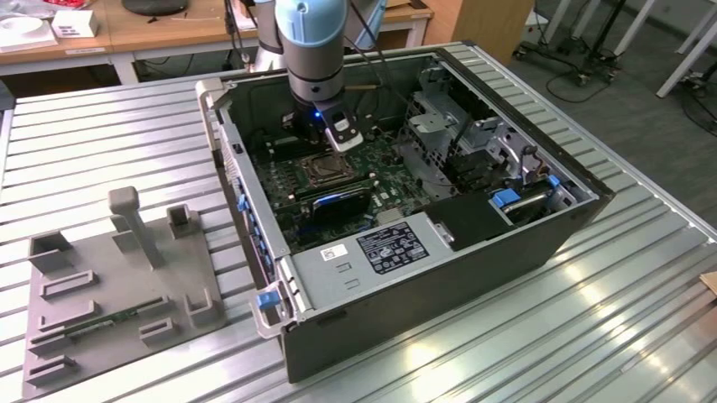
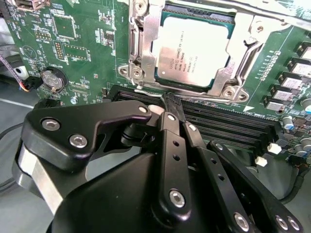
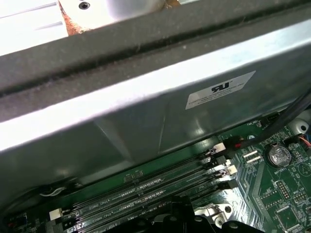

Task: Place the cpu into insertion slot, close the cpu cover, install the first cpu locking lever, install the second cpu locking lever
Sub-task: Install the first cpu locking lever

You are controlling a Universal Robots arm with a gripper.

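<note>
Silvery-grey cpu (image 2: pixel 193 52) lies flat in the slot (image 2: pixel 146 48), cover (image 2: pixel 239 48) down around it, so steps one and two look done. The thin lever (image 2: pixel 146 92) runs along the socket's edge nearest the memory slots (image 2: pixel 233 127). My pincer (image 2: pixel 171 104) is pinched to a point with nothing in it, tip right at that lever, above the green board (image 2: pixel 87 43) inside the case (image 1: pixel 448 277) on the ribbed worktop (image 1: pixel 101 151). I judge the first lever step is in hand; it calls for a firm push down and a hook under its catch.
</note>
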